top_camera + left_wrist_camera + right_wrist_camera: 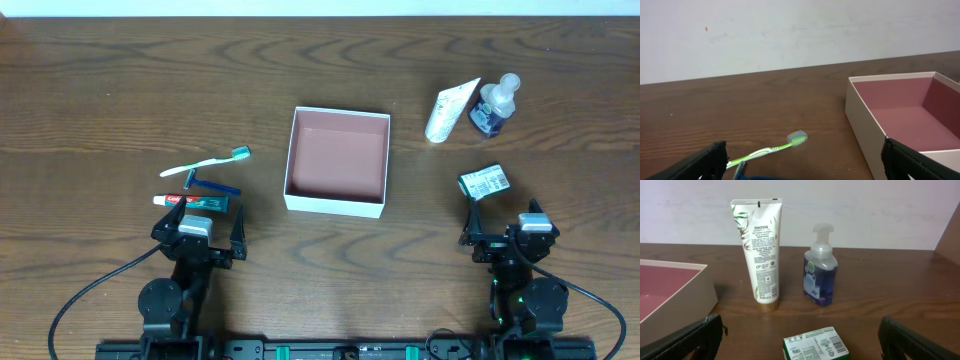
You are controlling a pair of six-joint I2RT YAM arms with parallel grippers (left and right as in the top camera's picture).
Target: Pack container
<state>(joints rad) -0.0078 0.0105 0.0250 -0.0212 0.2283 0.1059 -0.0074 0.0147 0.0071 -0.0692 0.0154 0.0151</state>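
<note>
- White cardboard box (pixel 337 160), pink inside, lid off, sits at the centre of the table (pixel 100 80).
- Toothbrush (pixel 205 163) and toothpaste (pixel 192 201) lie left of the box.
- Lotion tube (pixel 450 110), soap bottle (pixel 493 105) and green-labelled packet (pixel 484 182) are to its right.
- Left gripper (pixel 205 220) and right gripper (pixel 503 225): jaws spread wide, holding nothing.

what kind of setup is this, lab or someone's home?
Probably a lab test bench, not a bathroom: a wooden table against a plain white wall, with toiletries such as the toothbrush and soap bottle staged around an empty box.
</note>
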